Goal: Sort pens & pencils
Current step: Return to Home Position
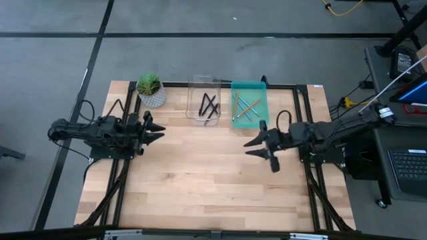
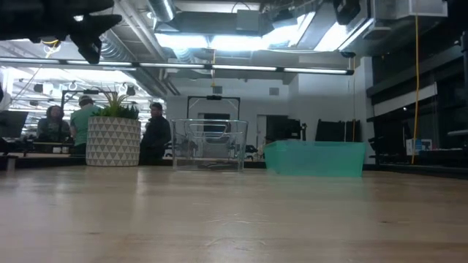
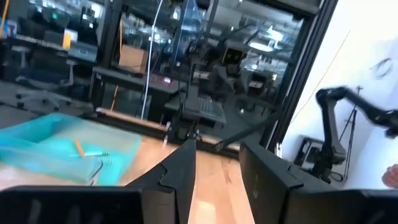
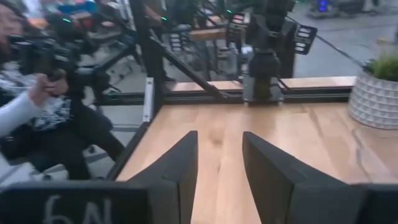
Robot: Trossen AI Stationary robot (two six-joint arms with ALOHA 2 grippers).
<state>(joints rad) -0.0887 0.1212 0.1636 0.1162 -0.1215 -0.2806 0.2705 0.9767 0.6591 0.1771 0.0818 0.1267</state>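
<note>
The black pens point(image 1: 209, 106) lie in a clear bin point(image 1: 203, 83) near the table's far edge. Orange and light blue pencils point(image 1: 245, 108) lie in the teal tray point(image 1: 249, 87) right of it; the left wrist view also shows that tray point(image 3: 37, 146) with a pencil point(image 3: 79, 148). My left gripper point(image 1: 160, 131) hovers open at the table's left side, its fingers point(image 3: 180, 168) holding nothing. My right gripper point(image 1: 252, 148) hovers open at the right side, fingers point(image 4: 186, 158) apart, pointing left over bare wood.
A potted plant in a white patterned pot point(image 1: 151, 89) stands at the far left, left of the clear bin point(image 2: 210, 145). Bare wooden tabletop point(image 1: 207, 173) spreads between and in front of the arms. People point(image 2: 69, 120) show in the room beyond, and a person's arm point(image 4: 25, 109) beside the table.
</note>
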